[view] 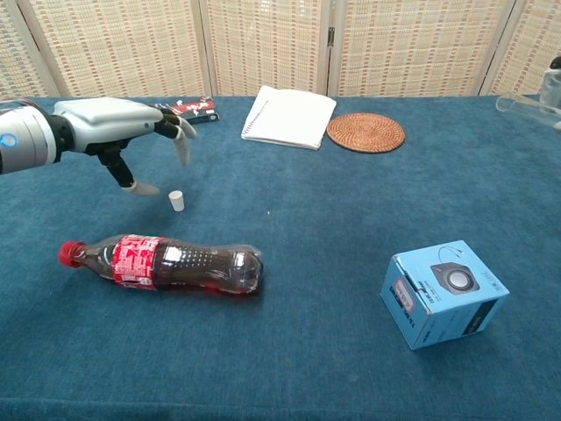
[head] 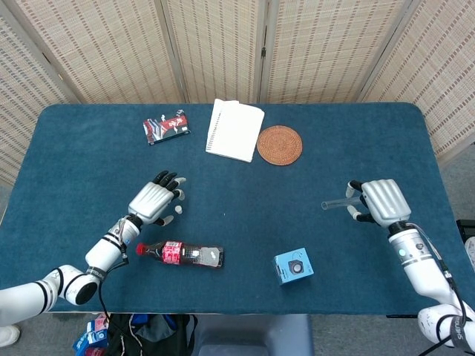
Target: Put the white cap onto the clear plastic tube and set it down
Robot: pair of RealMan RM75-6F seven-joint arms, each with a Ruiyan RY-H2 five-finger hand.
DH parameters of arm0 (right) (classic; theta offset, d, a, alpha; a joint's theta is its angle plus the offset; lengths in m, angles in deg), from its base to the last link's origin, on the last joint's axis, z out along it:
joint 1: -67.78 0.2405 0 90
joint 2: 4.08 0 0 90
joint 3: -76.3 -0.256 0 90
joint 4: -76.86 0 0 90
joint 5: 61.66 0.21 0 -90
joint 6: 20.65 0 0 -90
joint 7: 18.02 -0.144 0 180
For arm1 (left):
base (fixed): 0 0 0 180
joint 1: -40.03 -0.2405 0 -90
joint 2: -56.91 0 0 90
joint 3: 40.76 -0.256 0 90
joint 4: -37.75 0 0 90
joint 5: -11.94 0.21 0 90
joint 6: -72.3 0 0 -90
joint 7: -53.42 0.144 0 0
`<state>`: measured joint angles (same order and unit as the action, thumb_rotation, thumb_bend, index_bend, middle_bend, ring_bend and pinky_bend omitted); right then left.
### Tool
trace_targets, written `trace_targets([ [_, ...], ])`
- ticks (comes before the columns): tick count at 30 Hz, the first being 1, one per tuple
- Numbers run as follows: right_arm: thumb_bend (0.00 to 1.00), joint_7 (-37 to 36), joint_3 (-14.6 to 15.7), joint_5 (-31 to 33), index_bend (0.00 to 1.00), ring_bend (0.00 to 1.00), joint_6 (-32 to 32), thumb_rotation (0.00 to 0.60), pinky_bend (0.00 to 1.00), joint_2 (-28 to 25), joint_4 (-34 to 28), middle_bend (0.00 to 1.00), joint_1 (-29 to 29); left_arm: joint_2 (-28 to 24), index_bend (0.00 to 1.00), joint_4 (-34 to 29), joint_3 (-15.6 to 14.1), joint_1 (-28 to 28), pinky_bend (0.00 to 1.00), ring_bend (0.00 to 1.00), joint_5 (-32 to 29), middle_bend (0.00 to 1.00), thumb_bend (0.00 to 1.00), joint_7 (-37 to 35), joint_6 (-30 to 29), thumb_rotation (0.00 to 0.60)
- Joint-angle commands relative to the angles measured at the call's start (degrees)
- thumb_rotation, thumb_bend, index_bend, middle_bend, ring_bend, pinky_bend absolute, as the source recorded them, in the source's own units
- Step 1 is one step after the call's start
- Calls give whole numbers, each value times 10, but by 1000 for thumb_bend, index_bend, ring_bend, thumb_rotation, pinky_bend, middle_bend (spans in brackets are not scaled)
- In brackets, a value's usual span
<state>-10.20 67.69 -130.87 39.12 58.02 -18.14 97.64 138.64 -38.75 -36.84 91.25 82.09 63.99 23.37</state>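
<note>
The small white cap (head: 179, 210) (view: 176, 200) stands on the blue table, left of centre. My left hand (head: 154, 201) (view: 112, 125) hovers just left of it with fingers spread and nothing in them. Its thumb tip (view: 145, 188) hangs close beside the cap without touching. My right hand (head: 381, 200) holds the clear plastic tube (head: 334, 202) (view: 524, 103) level above the right side of the table, the tube's open end pointing left. In the chest view only a sliver of that hand (view: 554, 77) shows at the right edge.
A cola bottle (head: 182, 254) (view: 162, 263) lies on its side just in front of the cap. A blue box (head: 294, 266) (view: 443, 292) sits front right of centre. A notebook (head: 234, 130), a woven coaster (head: 279, 144) and a red packet (head: 165, 126) lie at the back.
</note>
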Motion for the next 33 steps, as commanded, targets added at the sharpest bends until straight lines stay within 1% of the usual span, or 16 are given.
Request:
trace_targets([
  [1,606,-1,0,0,852,1000,-1,600,1000,1,1,1000,0,9,349,10,4,0,0,0,-2,0,250,-4,8,600],
  [8,606,-1,-1,0,852,1000,-2,600,1000,1,3,1000,-1,32,369,45,10,4,0,0,-5,0,256,-4,25,600],
  [18,606,-3,-1,2,852,1000,-4,600,1000,2,7,1000,-2,69,408,94,21,8,0,0,-7,0,328,-14,41,600],
  [33,606,-14,-1,0,857,1000,-15,600,1000,12,26,1000,0,91,420,124,23,5,0,0,-5,0,330,-10,51,600],
])
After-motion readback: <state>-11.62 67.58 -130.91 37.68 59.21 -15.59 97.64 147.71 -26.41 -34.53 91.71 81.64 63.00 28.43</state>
